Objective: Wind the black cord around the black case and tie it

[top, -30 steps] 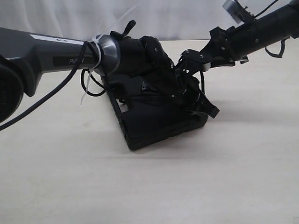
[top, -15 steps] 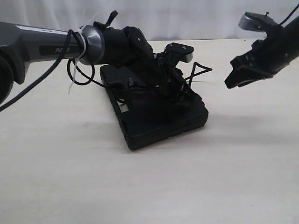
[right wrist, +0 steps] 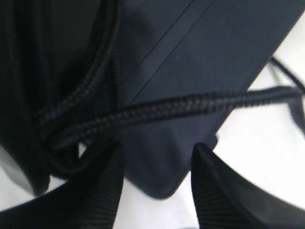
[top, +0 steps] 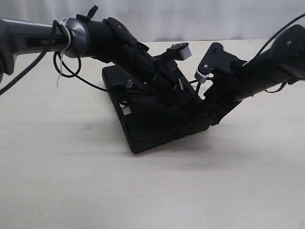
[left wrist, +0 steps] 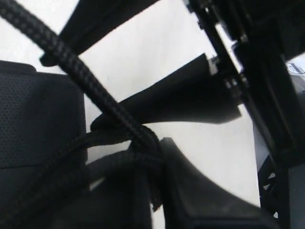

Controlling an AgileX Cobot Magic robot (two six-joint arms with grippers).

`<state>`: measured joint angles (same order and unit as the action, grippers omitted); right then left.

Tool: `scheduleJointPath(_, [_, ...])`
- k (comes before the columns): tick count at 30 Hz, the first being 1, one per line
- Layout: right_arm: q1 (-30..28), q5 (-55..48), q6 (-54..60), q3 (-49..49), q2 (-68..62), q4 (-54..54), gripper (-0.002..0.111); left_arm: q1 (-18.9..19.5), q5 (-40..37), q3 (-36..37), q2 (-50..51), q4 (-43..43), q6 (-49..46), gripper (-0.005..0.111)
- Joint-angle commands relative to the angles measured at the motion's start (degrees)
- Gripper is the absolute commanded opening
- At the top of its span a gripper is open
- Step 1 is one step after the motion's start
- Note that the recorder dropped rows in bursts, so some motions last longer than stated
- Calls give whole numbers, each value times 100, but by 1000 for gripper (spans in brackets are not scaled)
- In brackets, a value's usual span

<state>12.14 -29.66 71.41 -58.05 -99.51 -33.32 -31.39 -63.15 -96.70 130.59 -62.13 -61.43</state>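
Your right gripper [top: 210,114], which had swung up and away to the right half a second ago, is back down at the right corner of the flat matte black plastic case [top: 157,129]. Its fingers [right wrist: 224,193] are spread either side of that corner. Your left arm's wrist has drawn up and leftward, and its gripper [top: 187,102] has slid back from that corner onto the lid. The loop of thin black braided cord [right wrist: 181,107] no longer stands clear beside the case.

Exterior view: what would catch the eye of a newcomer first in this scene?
The black case lies flat in the middle of the pale table. The left gripper sits low over its lid, which the black cord crosses. The right gripper, reaching in from the right, stands open at one corner of the case.
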Motion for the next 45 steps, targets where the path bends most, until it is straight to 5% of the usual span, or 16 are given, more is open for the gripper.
scheduleJointPath(1, [72, 338, 80, 23, 119, -30, 43, 9, -90, -9, -64, -206, -64, 0])
scheduleJointPath(5, [72, 251, 30, 23, 140, -30, 39, 9, -28, -9, -64, -206, -64, 0])
scheduleJointPath(10, [72, 121, -26, 23, 167, -30, 4, 9, -102, -9, -64, -206, -64, 0])
scheduleJointPath(18, [51, -30, -216, 23, 208, 125, 4, 9, -164, -9, -64, -195, -64, 0])
scheduleJointPath(24, [51, -38, -1597, 23, 360, 1649, 21, 9, 262, -9, -64, 321, -48, 1])
scheduleJointPath(29, [63, -193, -1630, 23, 325, 1714, 46, 9, 617, -9, -64, 917, 138, 17])
scheduleJointPath(36, [63, -108, -1630, 23, 325, 1714, 47, 9, 331, -9, -64, 1479, 135, 53])
scheduleJointPath(41, [63, -20, -1668, 23, 325, 1714, 47, 9, -12, -9, -64, 2389, 146, 54])
scheduleJointPath(45, [63, 4, -1668, 23, 325, 1620, 47, 9, -247, -9, -64, 2282, 160, 54])
